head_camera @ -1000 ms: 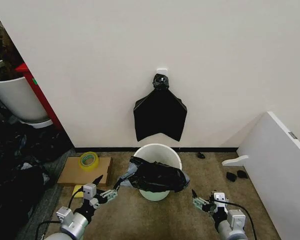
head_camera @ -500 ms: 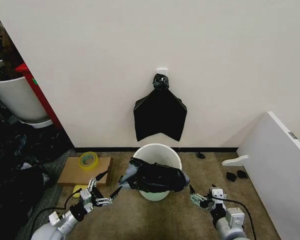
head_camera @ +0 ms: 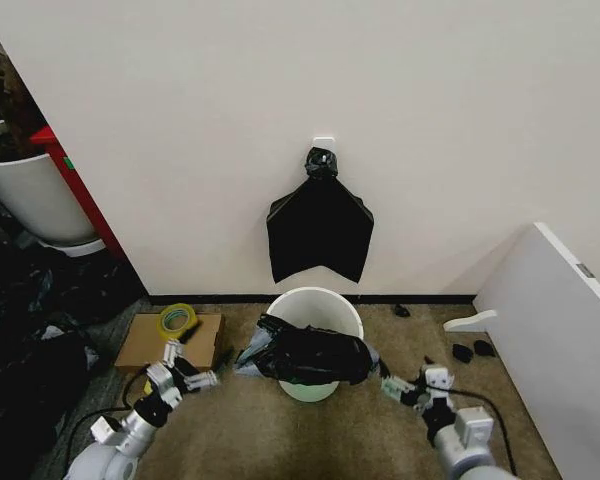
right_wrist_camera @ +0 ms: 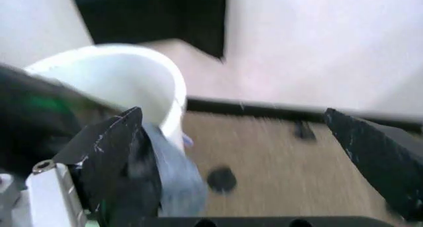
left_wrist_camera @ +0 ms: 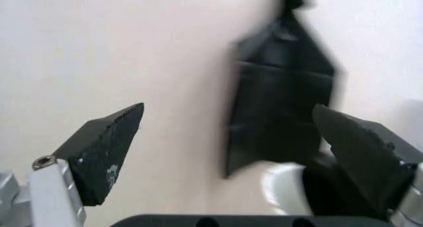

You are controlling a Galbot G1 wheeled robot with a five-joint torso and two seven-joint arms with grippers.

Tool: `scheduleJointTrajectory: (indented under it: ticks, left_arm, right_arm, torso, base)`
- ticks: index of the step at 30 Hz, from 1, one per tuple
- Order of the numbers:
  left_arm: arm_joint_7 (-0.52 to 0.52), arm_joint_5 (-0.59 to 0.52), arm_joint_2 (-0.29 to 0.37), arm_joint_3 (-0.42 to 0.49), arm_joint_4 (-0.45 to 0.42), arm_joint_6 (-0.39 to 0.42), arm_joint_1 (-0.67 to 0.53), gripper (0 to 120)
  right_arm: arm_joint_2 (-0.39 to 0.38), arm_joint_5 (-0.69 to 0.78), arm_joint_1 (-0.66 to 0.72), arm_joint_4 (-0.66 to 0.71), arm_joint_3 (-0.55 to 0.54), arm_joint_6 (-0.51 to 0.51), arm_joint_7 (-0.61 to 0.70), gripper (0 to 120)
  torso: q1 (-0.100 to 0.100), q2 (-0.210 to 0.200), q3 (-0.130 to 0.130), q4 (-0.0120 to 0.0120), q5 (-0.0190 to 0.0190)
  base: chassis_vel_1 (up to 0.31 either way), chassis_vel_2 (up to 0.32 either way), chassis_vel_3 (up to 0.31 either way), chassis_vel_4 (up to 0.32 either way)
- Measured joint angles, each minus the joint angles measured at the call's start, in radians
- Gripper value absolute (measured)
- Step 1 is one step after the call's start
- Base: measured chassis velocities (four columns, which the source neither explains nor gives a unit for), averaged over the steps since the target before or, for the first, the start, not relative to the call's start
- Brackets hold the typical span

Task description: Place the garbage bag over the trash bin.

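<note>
Since a sec ago the left claw has pulled back from the garbage bag toward the cardboard sheet w/ the tape roll; it was right at the bag's left corner, now it's apart from it; the right claw has crept in toward the bag's right end. The bag itself has barely shifted; it's crumpled across the front rim of the trash bin and hanging down the near side; most of the bin mouth is uncovered. My read: the bag is draped, not fitted; the rim still needs wrapping all round, so the job's only part done.

Left claw: fingers spread wide, nothing between them, touching nothing; in the left wrist view the tips frame the wall and the flat black bag hung on the wall, w/ the bin edge low down. Right claw: also wide open and empty; in the right wrist view its finger sits just beside the bag's greyish trailing end and the bin; can't tell if it touches the plastic.

Bin stands on the brown carpet near the wall, below the hung bag.
</note>
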Motion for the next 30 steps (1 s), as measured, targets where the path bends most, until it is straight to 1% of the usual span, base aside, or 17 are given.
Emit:
scheduleJointTrajectory:
  ticks: [1, 2, 4, 5, 7, 8, 9, 10, 12, 13, 16, 19, 20, 21, 22, 27, 30]
  left_arm:
    - [0.000, 0.000, 0.000, 0.000, 0.000, 0.000, 0.000, 100]
    - [-0.095, 0.030, -0.021, -0.011, -0.032, 0.018, 0.022, 100]
    - [-0.200, 0.076, -0.065, -0.035, -0.082, 0.049, 0.059, 100]
    - [-0.200, 0.076, -0.065, -0.035, -0.082, 0.049, 0.059, 100]
    - [-0.295, 0.142, -0.110, -0.052, -0.134, 0.087, 0.101, 100]
    - [-0.354, 0.181, -0.129, -0.056, -0.163, 0.115, 0.123, 100]
    - [-0.354, 0.181, -0.129, -0.056, -0.163, 0.115, 0.123, 100]
    - [-0.398, 0.205, -0.142, -0.058, -0.188, 0.137, 0.142, 100]
    - [-0.420, 0.224, -0.153, -0.065, -0.225, 0.159, 0.180, 100]
    - [-0.420, 0.224, -0.153, -0.065, -0.225, 0.159, 0.180, 100]
    - [-0.389, 0.231, -0.165, -0.071, -0.267, 0.163, 0.240, 100]
    - [-0.375, 0.233, -0.175, -0.069, -0.282, 0.163, 0.262, 100]
    - [-0.363, 0.247, -0.191, -0.063, -0.295, 0.163, 0.288, 100]
    - [-0.357, 0.260, -0.200, -0.060, -0.299, 0.162, 0.299, 100]
    - [-0.342, 0.293, -0.223, -0.056, -0.304, 0.149, 0.322, 100]
    - [-0.325, 0.311, -0.256, -0.049, -0.317, 0.135, 0.353, 100]
    - [-0.314, 0.333, -0.302, -0.036, -0.324, 0.115, 0.383, 100]
  right_arm:
    - [0.000, 0.000, 0.000, 0.000, 0.000, 0.000, 0.000, 100]
    - [-0.039, 0.024, 0.025, 0.008, 0.014, -0.014, -0.034, 100]
    - [-0.119, 0.079, 0.083, 0.007, 0.027, -0.056, -0.096, 100]
    - [-0.119, 0.079, 0.083, 0.007, 0.027, -0.056, -0.096, 100]
    - [-0.222, 0.150, 0.180, -0.031, 0.014, -0.110, -0.178, 100]
    - [-0.274, 0.188, 0.248, -0.069, -0.017, -0.140, -0.234, 100]
    - [-0.274, 0.188, 0.248, -0.069, -0.017, -0.140, -0.234, 100]
    - [-0.309, 0.211, 0.315, -0.105, -0.060, -0.155, -0.280, 100]
    - [-0.342, 0.248, 0.441, -0.157, -0.150, -0.186, -0.339, 100]
    - [-0.342, 0.248, 0.441, -0.157, -0.150, -0.186, -0.339, 100]
    - [-0.342, 0.297, 0.658, -0.255, -0.323, -0.238, -0.379, 100]
    - [-0.326, 0.304, 0.729, -0.300, -0.384, -0.251, -0.386, 100]
    - [-0.295, 0.305, 0.830, -0.379, -0.465, -0.263, -0.399, 100]
    - [-0.279, 0.302, 0.871, -0.417, -0.498, -0.264, -0.410, 100]
    - [-0.234, 0.281, 0.973, -0.518, -0.581, -0.247, -0.450, 100]
    - [-0.189, 0.226, 1.073, -0.645, -0.670, -0.214, -0.516, 100]
    - [-0.150, 0.193, 1.141, -0.757, -0.731, -0.202, -0.576, 100]
  torso:
    - [0.000, 0.000, 0.000, 0.0000, 0.0000]
    - [0.000, 0.000, 0.000, 0.0000, 0.0000]
    - [0.000, 0.000, 0.000, 0.0004, 0.0003]
    - [0.000, 0.000, 0.000, 0.0004, 0.0003]
    - [0.000, 0.000, 0.000, 0.0006, 0.0000]
    - [0.000, 0.000, 0.000, 0.0006, 0.0003]
    - [0.000, 0.000, 0.000, 0.0006, 0.0003]
    - [0.000, 0.000, 0.000, 0.0004, 0.0003]
    - [0.000, 0.000, 0.000, 0.0003, 0.0003]
    - [0.000, 0.000, 0.000, 0.0003, 0.0003]
    - [0.000, 0.000, 0.000, 0.0006, -0.0001]
    - [0.000, 0.000, 0.000, 0.0004, -0.0002]
    - [0.000, 0.000, 0.000, 0.0003, 0.0006]
    - [0.000, 0.000, 0.000, 0.0006, 0.0003]
    - [0.000, 0.000, 0.000, 0.0007, 0.0000]
    - [0.000, 0.000, 0.000, 0.0007, -0.0003]
    - [0.000, 0.000, 0.000, 0.0004, -0.0003]
  base:
    - [0.000, 0.000, 0.000, 0.000]
    - [0.000, 0.000, 0.000, 0.000]
    - [0.000, 0.000, 0.000, 0.000]
    - [0.000, 0.000, 0.000, 0.000]
    - [0.000, 0.000, 0.000, 0.000]
    - [0.000, 0.000, 0.000, 0.000]
    - [0.000, 0.000, 0.000, 0.000]
    - [0.000, 0.000, 0.000, 0.000]
    - [0.000, 0.000, 0.000, 0.000]
    - [0.000, 0.000, 0.000, 0.000]
    - [0.000, 0.000, 0.000, 0.000]
    - [0.000, 0.000, 0.000, 0.000]
    - [0.000, 0.000, 0.000, 0.000]
    - [0.000, 0.000, 0.000, 0.000]
    - [0.000, 0.000, 0.000, 0.000]
    - [0.000, 0.000, 0.000, 0.000]
    - [0.000, 0.000, 0.000, 0.000]
